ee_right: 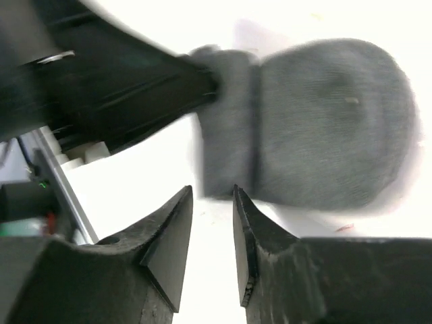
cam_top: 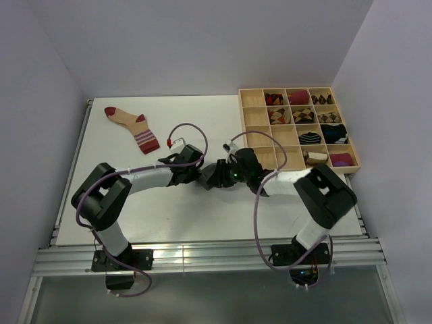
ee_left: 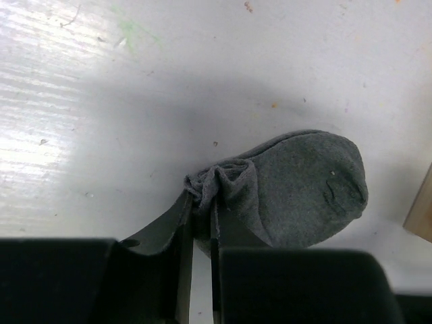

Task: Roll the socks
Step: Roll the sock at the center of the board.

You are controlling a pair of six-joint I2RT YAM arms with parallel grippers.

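The grey sock (ee_left: pixel 304 189) is found in the middle of the tabletop (cam_top: pixel 169 216), where the two arms meet. One end is already rolled into a small bundle, and that bundle is pinched tight by the left hand (ee_left: pixel 201 202). The flat, round part of the sock is seen at about 2 o'clock from the pinch. The right hand (ee_right: pixel 212 196) is held just beside the sock with its two fingers a little apart, and nothing is caught between them. To roll well, the bundle should be turned over slowly toward the flat part, and the pinch should not be let go, or the roll may come loose. The flat part could be pressed down by the right hand, so the sock is not dragged along. The roll should be kept straight. The beige sock (cam_top: pixel 131 125) is laid flat at 10 o'clock, not yet rolled. The wooden tray (cam_top: pixel 241 118) at 2 o'clock should not be bumped.
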